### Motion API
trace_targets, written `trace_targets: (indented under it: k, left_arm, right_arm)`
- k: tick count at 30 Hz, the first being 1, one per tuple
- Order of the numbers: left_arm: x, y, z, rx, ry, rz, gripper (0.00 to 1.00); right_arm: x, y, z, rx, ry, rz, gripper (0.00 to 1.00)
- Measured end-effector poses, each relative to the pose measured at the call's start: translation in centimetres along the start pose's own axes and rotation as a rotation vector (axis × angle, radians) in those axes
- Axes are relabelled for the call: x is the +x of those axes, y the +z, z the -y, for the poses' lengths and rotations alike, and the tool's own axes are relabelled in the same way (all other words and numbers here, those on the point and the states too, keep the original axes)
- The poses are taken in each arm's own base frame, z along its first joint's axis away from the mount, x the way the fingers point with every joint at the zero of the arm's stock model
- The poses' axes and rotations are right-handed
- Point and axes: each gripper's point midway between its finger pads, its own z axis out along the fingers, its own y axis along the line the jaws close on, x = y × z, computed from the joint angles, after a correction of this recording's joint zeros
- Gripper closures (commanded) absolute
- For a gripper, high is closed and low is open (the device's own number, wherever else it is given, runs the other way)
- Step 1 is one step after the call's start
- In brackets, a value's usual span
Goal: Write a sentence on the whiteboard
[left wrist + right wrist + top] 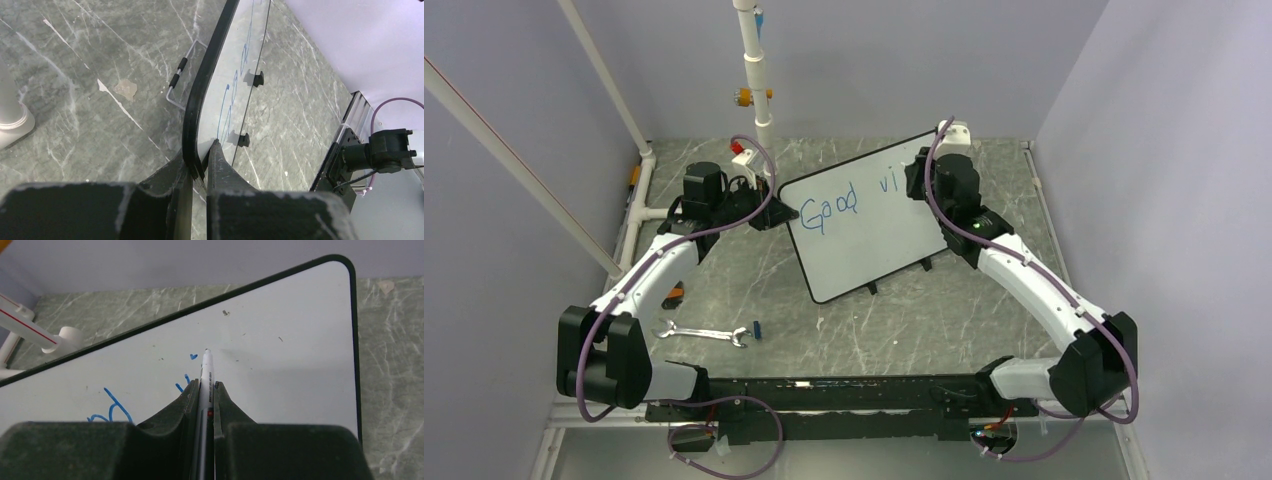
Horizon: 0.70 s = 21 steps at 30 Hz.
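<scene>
As your left end effector [202,160] clamped the whiteboard [874,240] steady, your right end effector [204,385] gripped the writing pen [206,365].

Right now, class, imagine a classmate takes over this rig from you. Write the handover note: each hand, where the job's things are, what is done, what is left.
Left hand: shut on the board's left edge, steadying it.
Right hand: shut on the pen, tip pointing at the board's upper right part, just past the last blue strokes. Whether the tip touches cannot be told.
Board: mid-table between the arms, turned at an angle.
Done: lettering reads "Good vi" in blue.
Left: finish the second word and the rest of the sentence.
</scene>
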Motion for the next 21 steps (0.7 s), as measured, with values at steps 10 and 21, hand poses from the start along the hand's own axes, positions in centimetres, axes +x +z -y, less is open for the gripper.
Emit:
trace_targets:
  k: [10, 21]
  left_arm:
    - [0.0, 0.1, 0.1, 0.003, 0.006, 0.001, 1.00]
    - [0.0, 0.1, 0.3, 0.004, 0.014, 0.000, 1.00]
  right_arm:
    - [-0.6, 0.4, 0.1, 0.014, -0.002, 0.022, 1.00]
    - [0.2, 1.9, -0.1, 0.022, -0.010, -0.005, 1.00]
